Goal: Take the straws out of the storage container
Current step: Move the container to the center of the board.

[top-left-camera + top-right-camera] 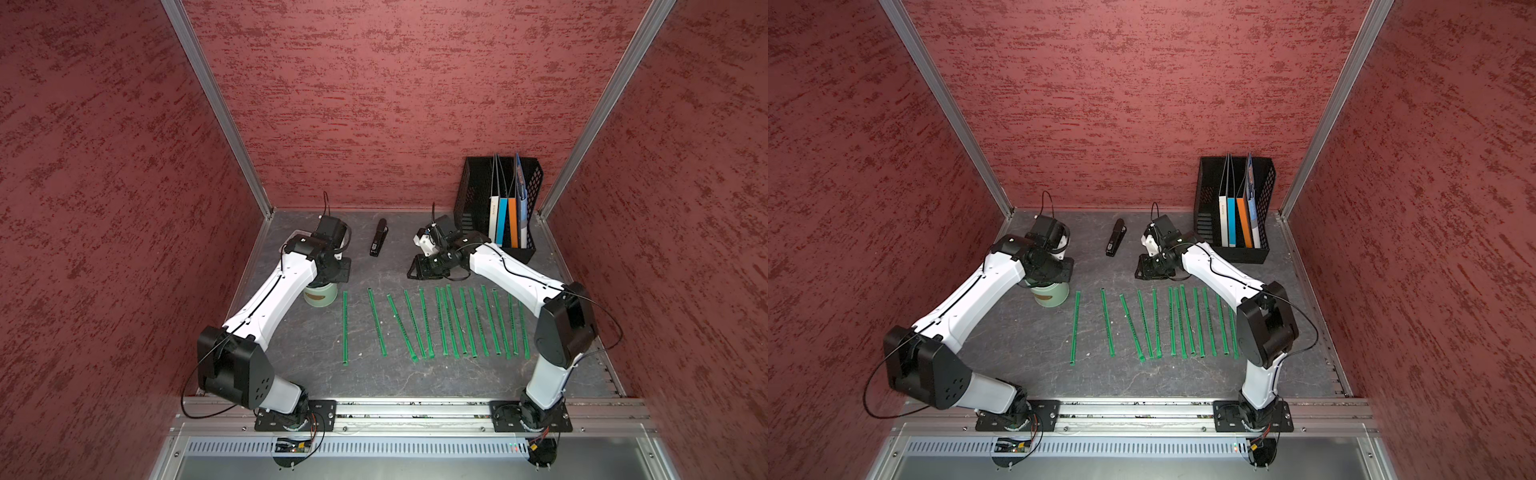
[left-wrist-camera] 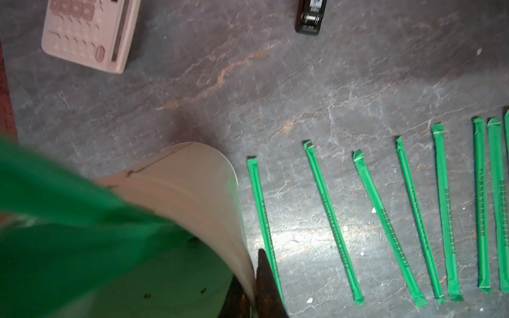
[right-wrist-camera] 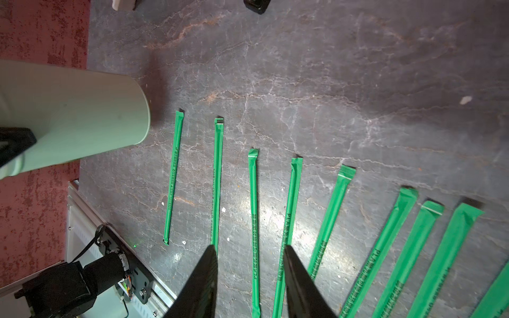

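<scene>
pinching storage container [image 2: 198, 192], left gripper [image 2: 249, 278]

From my station I saw the straws [image 3: 254, 209] wrapped in matt, creased green paper, the storage container [image 3: 82, 118] smooth and matt like plastic, and the table [image 3: 358, 82] a grey, veined, stone-look slab with faint sheen.

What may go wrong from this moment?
1. The left gripper pinches only the thin wall of the pale mint-green cylindrical cup; it may slip or tip.
2. The blurred green mass in it, probably remaining straws, could spill.
3. The open right gripper hangs over the laid-out green wrapped straws and may scatter them.
</scene>
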